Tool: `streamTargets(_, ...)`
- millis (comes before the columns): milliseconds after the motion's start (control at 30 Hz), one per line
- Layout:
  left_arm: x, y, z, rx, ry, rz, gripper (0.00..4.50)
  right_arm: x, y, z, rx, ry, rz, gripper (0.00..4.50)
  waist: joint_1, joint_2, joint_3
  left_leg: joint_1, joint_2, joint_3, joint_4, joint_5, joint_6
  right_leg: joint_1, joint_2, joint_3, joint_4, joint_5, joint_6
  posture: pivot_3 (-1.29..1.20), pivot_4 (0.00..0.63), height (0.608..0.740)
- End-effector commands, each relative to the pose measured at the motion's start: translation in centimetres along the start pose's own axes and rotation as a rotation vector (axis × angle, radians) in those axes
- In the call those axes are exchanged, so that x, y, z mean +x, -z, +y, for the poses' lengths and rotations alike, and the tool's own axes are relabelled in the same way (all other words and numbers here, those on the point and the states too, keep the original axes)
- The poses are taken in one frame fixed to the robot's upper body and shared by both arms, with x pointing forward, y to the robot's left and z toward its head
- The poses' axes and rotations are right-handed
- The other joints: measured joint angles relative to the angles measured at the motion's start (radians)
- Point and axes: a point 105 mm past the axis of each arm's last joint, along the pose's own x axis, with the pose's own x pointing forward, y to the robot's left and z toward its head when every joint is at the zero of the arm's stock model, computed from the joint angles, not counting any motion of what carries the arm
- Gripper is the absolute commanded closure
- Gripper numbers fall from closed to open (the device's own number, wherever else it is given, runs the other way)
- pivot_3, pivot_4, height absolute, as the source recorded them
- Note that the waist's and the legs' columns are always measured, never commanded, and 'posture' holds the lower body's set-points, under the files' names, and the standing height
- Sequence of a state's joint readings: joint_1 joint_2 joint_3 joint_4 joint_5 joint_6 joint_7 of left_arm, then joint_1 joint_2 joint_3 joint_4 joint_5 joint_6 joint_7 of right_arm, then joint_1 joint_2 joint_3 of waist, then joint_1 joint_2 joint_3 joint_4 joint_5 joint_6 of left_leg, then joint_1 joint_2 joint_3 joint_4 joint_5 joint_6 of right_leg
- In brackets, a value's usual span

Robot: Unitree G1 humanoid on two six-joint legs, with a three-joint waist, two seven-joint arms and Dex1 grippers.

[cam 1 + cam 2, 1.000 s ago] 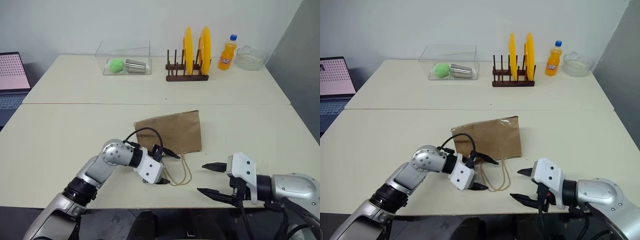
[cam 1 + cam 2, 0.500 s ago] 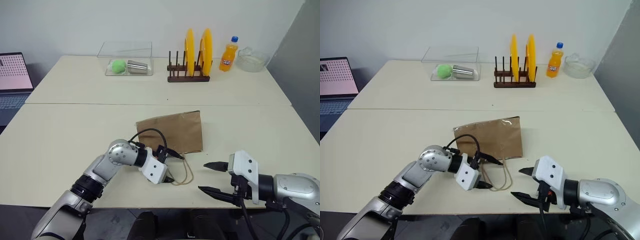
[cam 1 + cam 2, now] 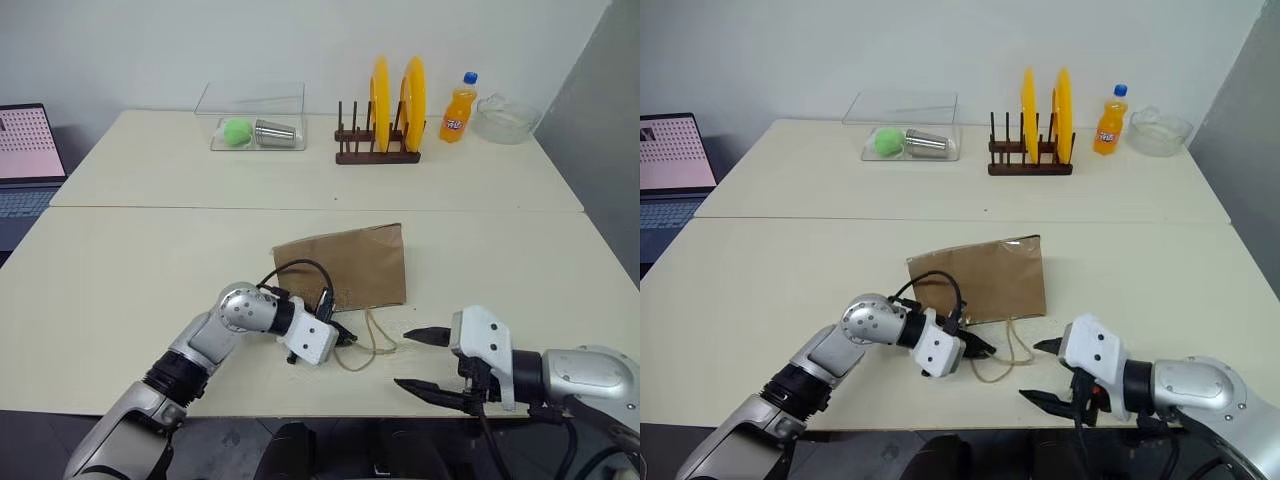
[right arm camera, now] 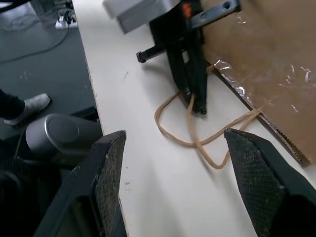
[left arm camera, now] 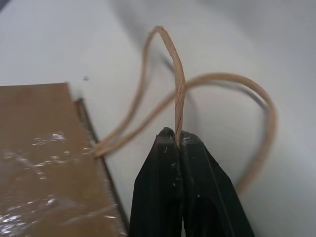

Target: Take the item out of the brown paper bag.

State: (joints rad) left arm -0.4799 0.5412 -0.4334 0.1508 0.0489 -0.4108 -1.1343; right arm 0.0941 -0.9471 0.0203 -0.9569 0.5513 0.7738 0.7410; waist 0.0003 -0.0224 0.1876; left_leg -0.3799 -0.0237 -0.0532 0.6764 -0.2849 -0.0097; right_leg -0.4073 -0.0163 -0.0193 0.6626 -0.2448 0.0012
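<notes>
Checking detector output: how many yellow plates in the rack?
2. Both stand on edge in the wooden rack at the table's far side: one yellow plate toward the clear box, the other plate nearer the orange soda bottle. None seems hidden.

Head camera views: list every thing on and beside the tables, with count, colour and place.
brown paper bag: one, brown, lying flat, near table middle
cord handles: two, tan, at bag's near edge
clear box: one, far table, holds green ball and metal cup
rack: one, dark wood, holds two yellow plates
orange soda bottle: one, blue cap, far right
glass bowl: one, clear, beside bottle
laptop: one, far left
left tool: shut on a cord handle
right tool: open, near edge
</notes>
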Motion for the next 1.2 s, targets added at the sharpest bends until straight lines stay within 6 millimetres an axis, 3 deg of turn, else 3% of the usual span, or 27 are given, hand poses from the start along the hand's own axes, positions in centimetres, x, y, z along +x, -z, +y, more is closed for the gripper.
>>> streamTargets(33,-1.5,-2.1,4.7,-0.057,-0.254,-0.078,4.48,0.5,0.2,0.7,-0.136,-0.036,0.020,1.15,0.000,0.000,0.000,0.000,0.000,0.000,0.000,0.000,0.000,0.000,0.000,0.000,0.000,0.000,0.000,0.00,0.150,0.740)
streamTargets(200,-2.1,-2.6,5.7,-0.111,-0.302,-0.091,4.48,2.2,0.1,-0.2,-0.310,-0.021,-0.004,1.15,-0.005,0.000,0.000,0.001,0.000,0.000,0.000,0.000,0.000,0.000,0.000,0.000,0.000,0.000,0.000,0.00,0.150,0.740)
streamTargets(367,-2.4,-2.6,5.4,-0.102,-0.290,-0.078,4.48,4.8,-0.7,-3.0,-0.464,0.058,-0.045,1.15,-0.003,0.000,0.000,0.001,0.000,0.001,0.000,0.000,0.000,0.000,0.000,0.001,0.000,0.000,0.000,0.00,0.150,0.740)
streamTargets(633,-2.8,-2.5,6.0,-0.111,-0.320,-0.070,4.48,8.5,0.3,-3.7,-0.554,0.009,-0.032,1.15,-0.001,0.000,0.000,0.000,0.000,0.001,0.000,0.000,-0.001,-0.001,0.000,0.002,0.000,0.000,0.000,0.00,0.150,0.740)
streamTargets(733,-3.0,-2.4,6.2,-0.114,-0.327,-0.065,4.50,8.8,0.4,-3.8,-0.561,0.015,-0.037,1.83,-0.001,0.000,0.000,0.000,-0.001,0.001,0.000,0.000,0.000,-0.001,0.000,0.002,0.000,0.000,0.000,0.00,0.150,0.740)
streamTargets(967,-3.7,-2.6,7.2,-0.145,-0.378,-0.072,4.50,8.7,1.0,-4.0,-0.508,0.025,-0.028,4.38,-0.001,0.000,0.000,0.000,0.000,0.001,0.000,0.000,0.000,-0.001,0.000,0.002,0.001,0.000,0.000,0.00,0.150,0.740)
streamTargets(1200,-4.7,-3.3,9.4,-0.218,-0.453,-0.098,4.50,8.9,1.6,-3.4,-0.493,-0.013,-0.010,4.45,-0.001,0.000,0.000,0.000,0.000,0.001,0.000,0.000,0.000,-0.001,0.000,0.002,0.001,0.000,0.000,0.00,0.150,0.740)
